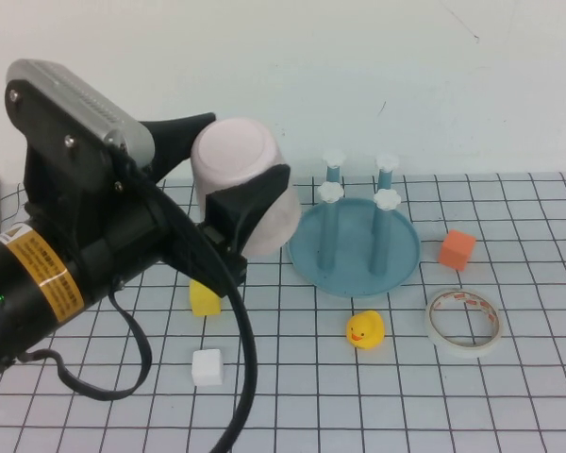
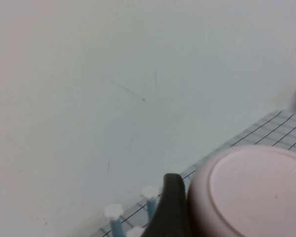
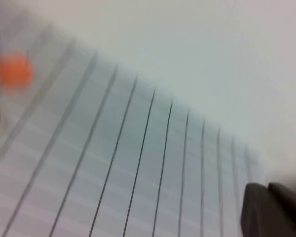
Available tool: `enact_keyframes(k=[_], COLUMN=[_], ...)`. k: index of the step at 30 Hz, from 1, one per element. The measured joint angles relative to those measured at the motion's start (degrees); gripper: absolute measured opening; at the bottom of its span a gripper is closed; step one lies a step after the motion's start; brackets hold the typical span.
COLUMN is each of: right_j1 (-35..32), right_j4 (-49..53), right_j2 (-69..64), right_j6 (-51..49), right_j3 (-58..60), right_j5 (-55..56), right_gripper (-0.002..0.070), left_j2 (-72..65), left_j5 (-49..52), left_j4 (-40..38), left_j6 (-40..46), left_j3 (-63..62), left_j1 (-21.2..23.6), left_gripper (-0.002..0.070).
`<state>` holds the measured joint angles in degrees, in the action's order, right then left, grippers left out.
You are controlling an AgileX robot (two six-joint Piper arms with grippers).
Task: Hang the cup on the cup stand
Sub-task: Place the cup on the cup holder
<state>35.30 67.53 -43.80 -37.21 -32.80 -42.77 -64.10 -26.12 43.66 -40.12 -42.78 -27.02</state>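
My left gripper [image 1: 228,175] is open around the pale pink cup [image 1: 234,165], held up in the air with its flat bottom facing the high camera, just left of the cup stand [image 1: 355,253]. The stand is a round light-blue dish with four upright blue pegs capped by white flower knobs [image 1: 331,192]. In the left wrist view the cup's bottom [image 2: 259,192] fills the lower corner beside one dark finger [image 2: 170,207], with peg tops [image 2: 113,212] beyond it. My right gripper [image 3: 271,210] is shut, out of the high view, over bare grid cloth.
On the grid cloth lie a yellow duck [image 1: 365,330], a white tape roll [image 1: 463,322], an orange block [image 1: 457,249], a yellow block [image 1: 205,300] under my left arm and a white cube [image 1: 208,366]. A pale wall stands behind the table.
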Motion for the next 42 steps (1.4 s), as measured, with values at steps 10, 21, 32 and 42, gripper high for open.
enact_keyframes(k=[10, 21, 32, 42], right_j1=[0.0, 0.0, 0.0, 0.0], right_j4=[-42.3, -59.1, -60.3, -60.3], right_j2=[11.4, 24.7, 24.7, 24.7], right_j6=[20.0, 26.7, 26.7, 26.7], right_j3=[0.0, 0.0, 0.1, 0.1], right_j5=[-10.5, -9.7, -12.9, -12.9], right_gripper=[0.0003, 0.0002, 0.0002, 0.0001], left_j2=[-0.1, -0.1, -0.1, -0.1], left_j5=[0.5, -6.8, -9.0, -8.8], left_j4=[-2.6, -7.9, -10.8, -11.2], left_j6=[4.7, 10.9, 12.8, 18.9], left_j3=[0.0, 0.0, -2.1, -10.9], left_j1=[0.0, 0.0, 0.0, 0.0], left_gripper=[0.0554, 0.0554, 0.0553, 0.0553])
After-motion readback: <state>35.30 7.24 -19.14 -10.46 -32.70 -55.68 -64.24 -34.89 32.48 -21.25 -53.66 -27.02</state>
